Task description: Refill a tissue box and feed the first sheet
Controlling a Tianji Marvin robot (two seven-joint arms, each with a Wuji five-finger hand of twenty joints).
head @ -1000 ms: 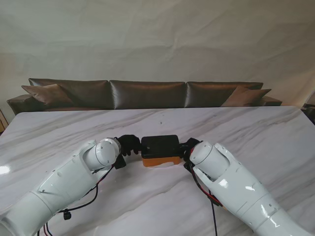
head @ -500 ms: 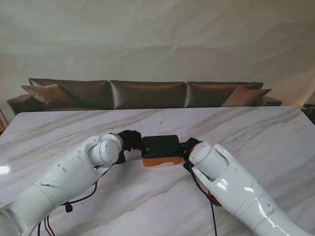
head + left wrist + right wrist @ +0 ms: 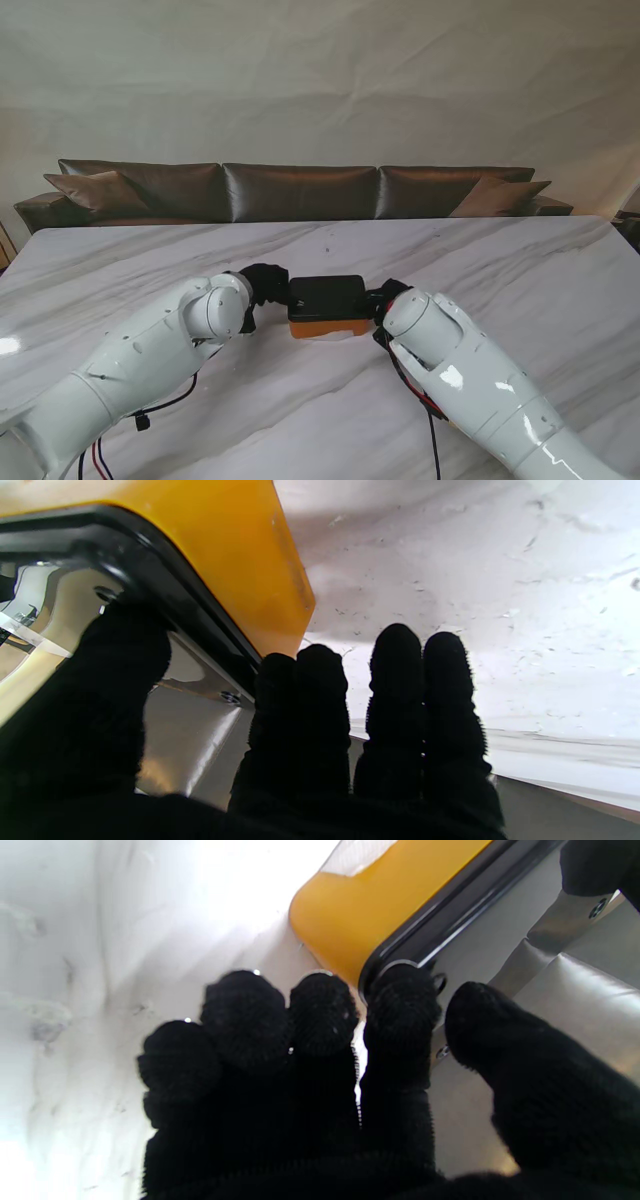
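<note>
Gripping tissue box (image 3: 326,307); L hand (image 3: 264,287) closer

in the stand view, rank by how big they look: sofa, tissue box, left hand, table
1. table, the largest by far
2. sofa, spans most of the width, though it is farther off
3. tissue box
4. left hand, partly hidden by its arm, so this rank is unsure

Orange tissue box (image 3: 326,327), black lid (image 3: 326,296)
</note>
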